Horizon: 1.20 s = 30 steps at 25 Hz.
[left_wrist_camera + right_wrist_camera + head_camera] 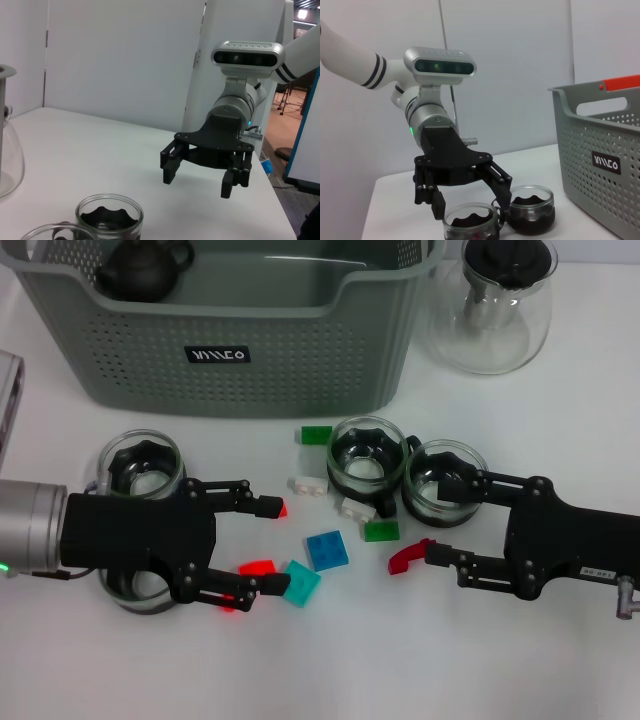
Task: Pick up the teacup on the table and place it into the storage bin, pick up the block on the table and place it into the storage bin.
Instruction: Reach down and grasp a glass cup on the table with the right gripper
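Nearest the robot, both arms hung over the white worktop [520, 660], claws pointing inward toward each other. The left claw [262, 548] was spread wide, holding nothing, with a red block [257, 567] just inside its lower finger and a teal block [301, 583] beside the tip. It was well above the blocks, and whether it would take one I could not tell. Two cups sat by that arm: one [142, 462] beside its upper side, the other [140, 590] mostly hidden under its body.

The right claw [432, 520] was also spread and empty. Its upper finger reached across the rim of a cup [444, 480], so a cup grasp seemed the likelier aim there; a red piece [408, 556] lay at its lower fingertip.

Between the claws lay the loose pieces — a blue block [327, 549], two green ones [381, 531] [316, 434], two white ones [308, 484] [355, 507] — and a fourth cup [366, 453] touching the right-hand one.

Farther back stood the bin [240, 350] along the far edge, its handle dip facing the robot for easy drops — a dark teapot [142, 268] already sat inside. A glass pot [492, 305] stood at its right. None of the cups or blocks in view had been binned yet.

The wrist views showed plain white walls behind the worktop.
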### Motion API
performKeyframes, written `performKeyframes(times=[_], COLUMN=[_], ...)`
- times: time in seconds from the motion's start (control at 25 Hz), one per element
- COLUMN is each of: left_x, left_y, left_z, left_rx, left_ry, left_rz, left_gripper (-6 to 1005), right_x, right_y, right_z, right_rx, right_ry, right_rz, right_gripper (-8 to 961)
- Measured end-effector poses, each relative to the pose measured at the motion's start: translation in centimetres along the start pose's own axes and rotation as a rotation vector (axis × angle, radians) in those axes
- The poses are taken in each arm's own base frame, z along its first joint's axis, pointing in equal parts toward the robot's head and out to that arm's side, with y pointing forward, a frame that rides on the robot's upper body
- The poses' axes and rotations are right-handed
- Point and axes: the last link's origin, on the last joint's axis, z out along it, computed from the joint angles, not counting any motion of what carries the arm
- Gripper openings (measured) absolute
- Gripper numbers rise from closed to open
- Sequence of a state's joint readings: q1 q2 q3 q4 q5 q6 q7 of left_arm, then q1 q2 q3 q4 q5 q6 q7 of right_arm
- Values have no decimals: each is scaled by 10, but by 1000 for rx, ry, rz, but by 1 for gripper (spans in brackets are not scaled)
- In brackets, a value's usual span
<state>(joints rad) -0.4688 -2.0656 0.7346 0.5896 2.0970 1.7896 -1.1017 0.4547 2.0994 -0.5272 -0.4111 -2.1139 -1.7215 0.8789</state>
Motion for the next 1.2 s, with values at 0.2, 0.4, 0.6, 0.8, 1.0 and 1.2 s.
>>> performKeyframes(times=[0.2,0.4,0.6,0.8,1.0,1.2], left_x=[0,2,3,3,-1,-7], left_y=[-1,0,-1,2,10,22], left_z=[0,0,-2,-11,-40,-71], left_rx=[3,-2,0,-2,49,135], left_ry=[0,2,6,19,74,139], left_rz=[5,11,12,-1,-37,-68], left_gripper=[843,843,843,842,842,842], right_x=[0,-1,0,-3,-17,-50], right_y=[0,-1,-2,-2,-17,-44], right_z=[0,0,1,1,1,6], right_rx=[-2,-2,4,9,-16,-72], right_ry=[1,1,7,-25,29,275], right_rz=[-1,4,11,47,137,176], right_gripper=[735,734,733,732,731,730])
